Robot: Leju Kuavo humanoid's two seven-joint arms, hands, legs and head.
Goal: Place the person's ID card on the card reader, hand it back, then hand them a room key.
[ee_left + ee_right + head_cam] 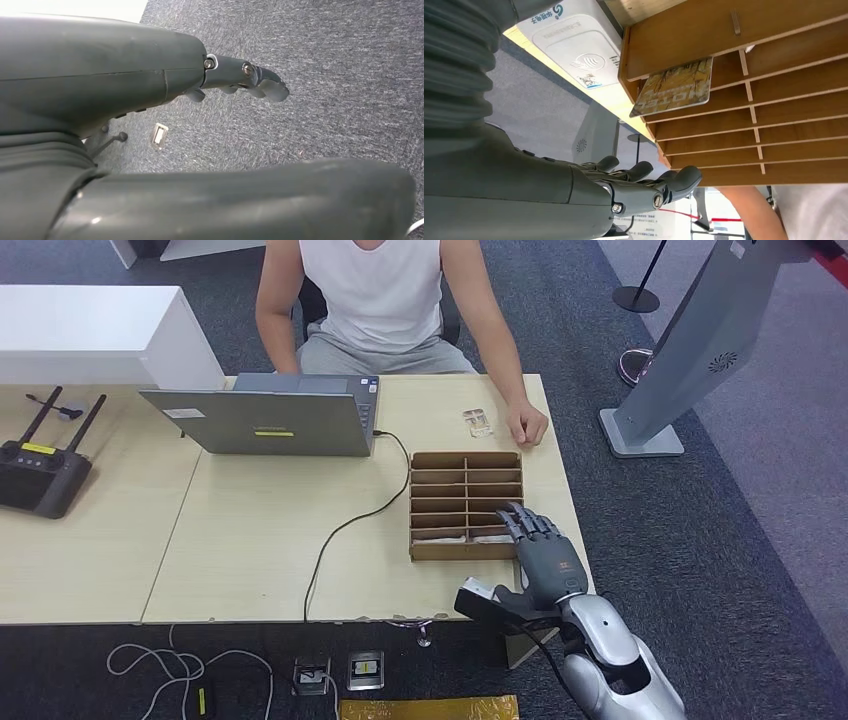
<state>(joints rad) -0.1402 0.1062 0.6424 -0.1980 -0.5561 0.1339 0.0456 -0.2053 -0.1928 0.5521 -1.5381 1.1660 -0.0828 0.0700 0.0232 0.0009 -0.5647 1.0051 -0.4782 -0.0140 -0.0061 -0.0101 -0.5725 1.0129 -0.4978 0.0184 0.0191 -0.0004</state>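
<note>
Right robot hand (541, 552) rests empty, fingers extended, at the wooden slotted tray (440, 465) holding a room key (674, 87). ID card (478, 421) lies on the desk (250, 540) by the person's hand (526, 424). Laptop (262, 415), its cable (345, 525) and a card reader (574, 47) are nearby. Grey carpet (720, 540).

Hotel reception mock-up: desk (260, 540), laptop (265, 420), key-card rack (465, 505), kiosk (690, 350).

Right wrist view: card (675, 89) in wooden rack (774, 90) reads "HOTEL", shown upside down. White card reader (574, 47) has a logo and Chinese characters, too small to read. Laptop (262, 422) stickers illegible.
</note>
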